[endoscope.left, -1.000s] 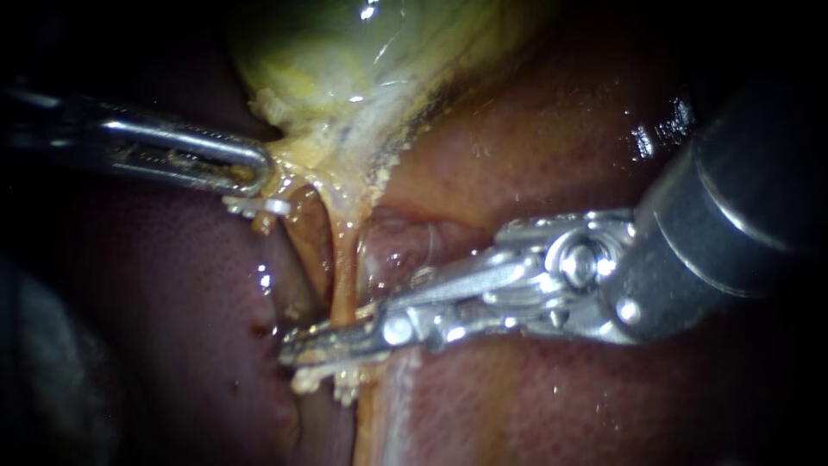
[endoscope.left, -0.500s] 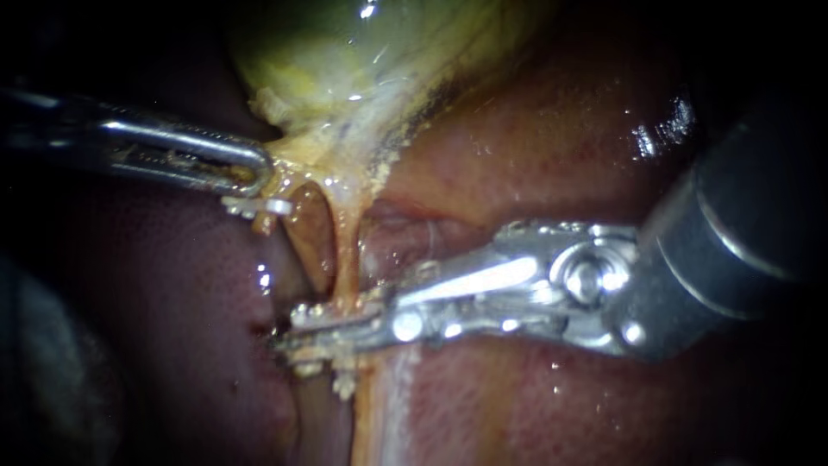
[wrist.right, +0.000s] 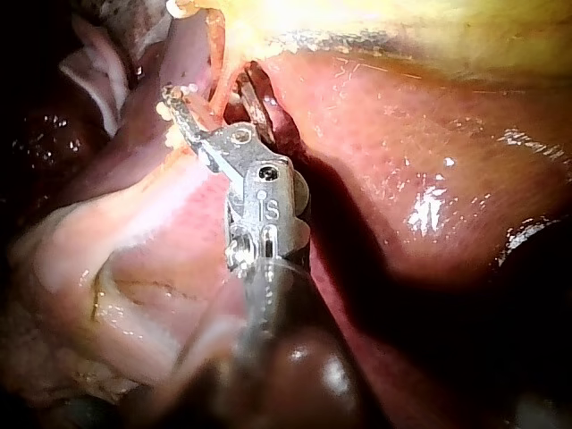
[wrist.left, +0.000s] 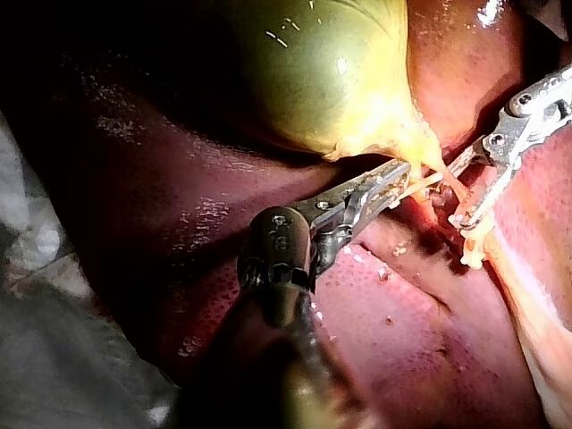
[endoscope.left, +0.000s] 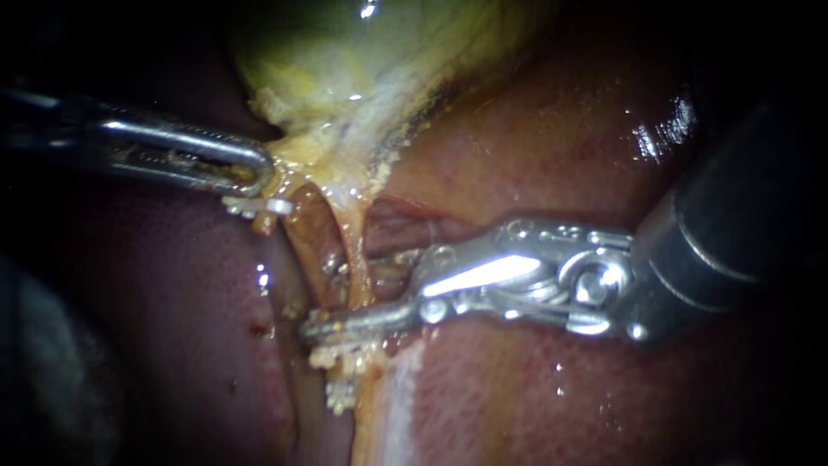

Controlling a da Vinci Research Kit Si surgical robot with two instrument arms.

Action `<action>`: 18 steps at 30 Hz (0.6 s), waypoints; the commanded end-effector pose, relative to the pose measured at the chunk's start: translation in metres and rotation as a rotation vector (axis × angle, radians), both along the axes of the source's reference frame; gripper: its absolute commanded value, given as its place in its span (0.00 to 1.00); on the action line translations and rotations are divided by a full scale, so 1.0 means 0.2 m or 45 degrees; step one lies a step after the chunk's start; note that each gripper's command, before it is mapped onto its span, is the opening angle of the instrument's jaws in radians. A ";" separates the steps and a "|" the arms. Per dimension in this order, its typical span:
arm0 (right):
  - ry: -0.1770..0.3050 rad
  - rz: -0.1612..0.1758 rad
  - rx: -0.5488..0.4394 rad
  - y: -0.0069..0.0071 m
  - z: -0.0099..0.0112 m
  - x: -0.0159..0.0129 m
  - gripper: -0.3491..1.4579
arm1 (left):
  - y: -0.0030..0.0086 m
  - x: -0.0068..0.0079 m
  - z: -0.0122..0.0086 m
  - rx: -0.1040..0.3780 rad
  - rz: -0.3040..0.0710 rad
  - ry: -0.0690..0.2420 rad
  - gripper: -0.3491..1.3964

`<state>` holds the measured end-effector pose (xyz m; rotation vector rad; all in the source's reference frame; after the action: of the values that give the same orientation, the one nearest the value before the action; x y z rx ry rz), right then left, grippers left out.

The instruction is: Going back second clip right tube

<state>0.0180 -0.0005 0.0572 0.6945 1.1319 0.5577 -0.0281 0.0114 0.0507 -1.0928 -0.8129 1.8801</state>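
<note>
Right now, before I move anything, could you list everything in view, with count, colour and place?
Rounded green-yellow gallbladder: one, top centre of the endoscope view.
Glossy red-brown liver: one, around and beneath everything.
Thin tan tube: one clear, running down from the gallbladder's neck.
Small plastic clips: seemingly two, whitish, on that tube.
Small white piece: one, left of the tube, below the gallbladder's neck; unidentifiable.
Left instrument: one, silver, jaws shut on the gallbladder's neck.
Right instrument: one, silver, jaws open around the tube.
</note>
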 end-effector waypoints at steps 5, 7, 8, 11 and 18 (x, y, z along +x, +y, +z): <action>0.023 -0.015 -0.101 0.000 -0.002 -0.013 0.47 | 0.000 0.001 0.000 0.000 0.002 -0.001 0.00; 0.039 -0.030 -0.155 0.000 -0.004 -0.020 0.47 | 0.000 0.001 0.000 0.000 0.002 -0.001 0.00; 0.045 -0.035 -0.174 0.001 -0.005 -0.024 0.47 | 0.000 0.001 0.000 0.000 0.002 -0.001 0.00; 0.053 -0.032 -0.228 0.003 -0.008 -0.036 0.47 | 0.000 0.001 0.000 0.000 0.002 -0.001 0.00; 0.070 -0.035 -0.322 0.010 -0.017 -0.057 0.47 | 0.000 0.001 0.000 0.000 0.002 -0.001 0.00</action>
<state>0.0060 0.0015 0.0537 0.5014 1.2195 0.3615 -0.0279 0.0115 0.0507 -1.0933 -0.8147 1.8808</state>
